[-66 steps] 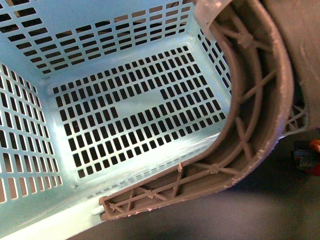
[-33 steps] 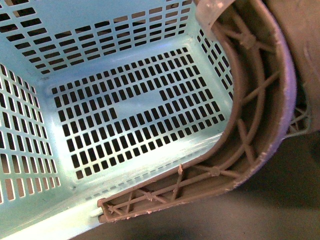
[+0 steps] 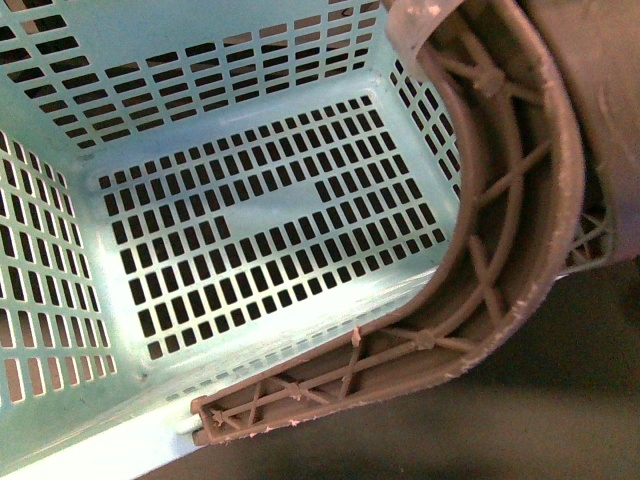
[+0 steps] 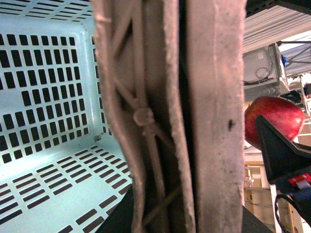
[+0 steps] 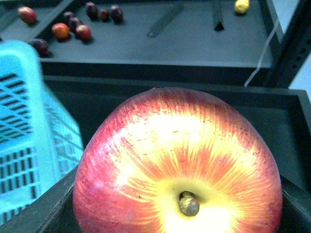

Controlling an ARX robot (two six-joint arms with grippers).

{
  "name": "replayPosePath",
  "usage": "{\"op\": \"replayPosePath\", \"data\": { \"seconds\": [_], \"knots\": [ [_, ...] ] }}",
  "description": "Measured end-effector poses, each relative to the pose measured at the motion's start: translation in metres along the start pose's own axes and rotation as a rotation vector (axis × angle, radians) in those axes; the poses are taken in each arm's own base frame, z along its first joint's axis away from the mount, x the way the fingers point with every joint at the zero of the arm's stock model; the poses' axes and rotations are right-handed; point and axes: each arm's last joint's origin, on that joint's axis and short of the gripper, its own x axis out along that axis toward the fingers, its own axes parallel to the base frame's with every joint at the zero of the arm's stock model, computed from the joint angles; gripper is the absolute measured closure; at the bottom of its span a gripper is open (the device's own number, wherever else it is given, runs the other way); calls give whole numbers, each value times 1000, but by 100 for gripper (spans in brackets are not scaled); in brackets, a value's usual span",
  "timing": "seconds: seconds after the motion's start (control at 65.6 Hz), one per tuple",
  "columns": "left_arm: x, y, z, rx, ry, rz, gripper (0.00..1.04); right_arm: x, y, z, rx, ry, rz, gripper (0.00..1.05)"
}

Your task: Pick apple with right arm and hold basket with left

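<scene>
The light teal basket [image 3: 250, 210] fills the front view, tilted, with its slotted floor and walls showing and nothing inside it. Its curved brownish-grey latticed handle [image 3: 520, 200] arcs down the right side. In the left wrist view my left gripper [image 4: 180, 213] is shut on the handle [image 4: 214, 97], and the basket floor [image 4: 48, 97] lies behind. The red apple [image 4: 274, 119] shows beyond the handle, held by my right gripper's dark finger [image 4: 279, 155]. In the right wrist view the apple [image 5: 180, 160], stem end facing the camera, fills my shut right gripper [image 5: 180, 213]. No gripper shows in the front view.
A dark shelf [image 5: 194, 39] behind holds several dark purple-red fruits [image 5: 73, 22], a small orange fruit [image 5: 60, 30] and a yellow thing [image 5: 241, 6]. The basket wall [image 5: 29, 131] stands beside the apple. A white cable [image 5: 262, 53] hangs by a dark post.
In the front view the basket has shifted slightly to the left. The blue and orange part at the right edge has gone out of view.
</scene>
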Motion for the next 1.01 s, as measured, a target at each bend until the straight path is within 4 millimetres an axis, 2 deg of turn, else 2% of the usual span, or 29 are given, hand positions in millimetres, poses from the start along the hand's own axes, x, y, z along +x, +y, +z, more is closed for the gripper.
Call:
{"op": "replayPosePath", "data": {
  "seconds": [0.198,0.35,0.533,0.655,0.777,1.006],
  "knots": [
    [0,0,0,0,0,0,89,-3,48,2,-6,-29,110,24],
    [0,0,0,0,0,0,89,6,79,-13,-2,2,155,24],
    [0,0,0,0,0,0,89,13,107,-32,-1,49,202,24],
    [0,0,0,0,0,0,89,15,119,-39,-2,71,226,23],
    [0,0,0,0,0,0,89,16,125,-44,0,86,230,7],
    [1,1,-1,0,5,5,89,17,116,-44,41,74,177,9]
  ]
}}
